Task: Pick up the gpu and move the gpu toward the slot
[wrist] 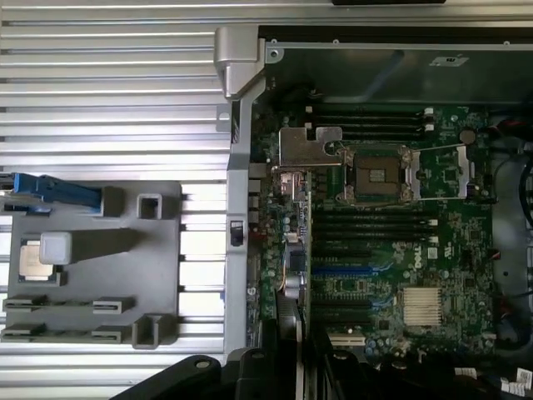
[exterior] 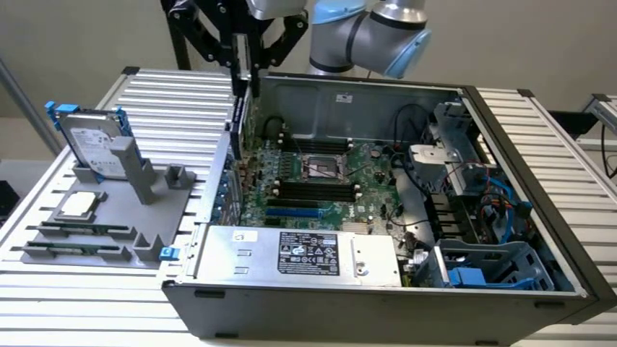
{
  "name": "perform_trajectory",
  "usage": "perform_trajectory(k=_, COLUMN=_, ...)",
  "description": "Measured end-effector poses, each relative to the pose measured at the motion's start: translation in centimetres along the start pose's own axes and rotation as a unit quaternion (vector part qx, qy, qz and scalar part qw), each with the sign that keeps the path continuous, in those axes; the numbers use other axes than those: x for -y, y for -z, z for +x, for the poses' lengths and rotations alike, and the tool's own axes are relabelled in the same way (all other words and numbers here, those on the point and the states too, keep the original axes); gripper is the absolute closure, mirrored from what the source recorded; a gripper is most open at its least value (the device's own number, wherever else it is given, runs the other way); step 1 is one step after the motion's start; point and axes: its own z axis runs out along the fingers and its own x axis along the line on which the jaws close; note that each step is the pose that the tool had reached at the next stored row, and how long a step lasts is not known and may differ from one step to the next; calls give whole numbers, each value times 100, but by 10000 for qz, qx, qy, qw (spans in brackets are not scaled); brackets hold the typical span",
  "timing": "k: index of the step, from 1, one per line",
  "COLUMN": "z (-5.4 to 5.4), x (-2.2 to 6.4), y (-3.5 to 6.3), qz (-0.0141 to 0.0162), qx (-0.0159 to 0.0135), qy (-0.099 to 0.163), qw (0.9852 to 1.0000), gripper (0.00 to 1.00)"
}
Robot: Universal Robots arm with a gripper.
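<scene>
The gpu [exterior: 237, 108] hangs edge-on and upright from my gripper [exterior: 243, 71], which is shut on its top edge. It is above the open computer case [exterior: 540, 238], just inside the wall on the exterior view's left. In the wrist view the gpu's silver bracket [wrist: 310, 148] sits over the motherboard [wrist: 433, 242] beside the CPU socket, and the thin card edge [wrist: 297, 275] runs back to the gripper [wrist: 279, 367]. The blue expansion slot [exterior: 294, 214] [wrist: 346, 271] lies on the board, lower than the card and off to one side of it.
A grey fixture tray [exterior: 183, 210] outside the case holds a silver hard drive with blue rails [exterior: 92, 144], a CPU chip [exterior: 79, 204] and memory sticks [exterior: 77, 231]. A power supply [exterior: 299, 253] fills the case's near side. Cables and a drive cage [exterior: 482, 267] crowd the exterior view's right.
</scene>
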Motion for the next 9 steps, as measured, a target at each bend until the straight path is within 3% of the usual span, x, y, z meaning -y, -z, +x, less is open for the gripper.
perform_trajectory(k=9, z=-409, x=-5, y=-54, qz=12, qx=-55, qy=-4, qw=10000, gripper=74)
